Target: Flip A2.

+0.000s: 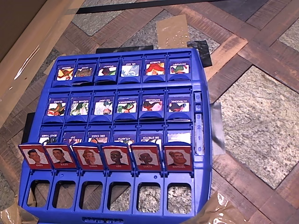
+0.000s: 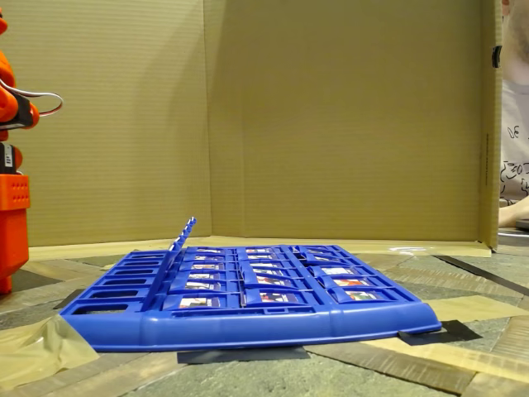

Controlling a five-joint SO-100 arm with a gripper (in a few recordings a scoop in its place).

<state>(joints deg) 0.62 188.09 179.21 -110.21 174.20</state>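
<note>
The tool's grip cannot be told from these pictures. An orange stretch of the arm (image 2: pixel 11 215) stands at the left edge of the fixed view, well apart from the blue game board (image 1: pixel 201 140) that lies flat on the tabletop (image 1: pixel 261 107).

In the overhead view, a row of six red-framed portrait tiles stands upright near the board's lower edge, and the three rows above it lie flat with blue-framed cartoons facing up. Counting from the board's left edge, A2 (image 1: pixel 59 156) is the second standing tile, a dark-haired portrait. It sits between the leftmost tile (image 1: pixel 33 156) and the third tile (image 1: pixel 88 156), and its frame almost touches theirs. In the fixed view the row shows edge-on as a leaning blue strip (image 2: pixel 183 236) toward the board's left end, so A2 cannot be picked out there.

A2 looks like thin, stiff, light plastic hinged at its foot, with a slick face. It should swing over under very little force, so pinching it seems needless. A gentle push on the top edge, centred on the frame, looks best. An off-centre push risks catching a neighbour. The board itself looks light, and too hard a shove might slide it.
</note>
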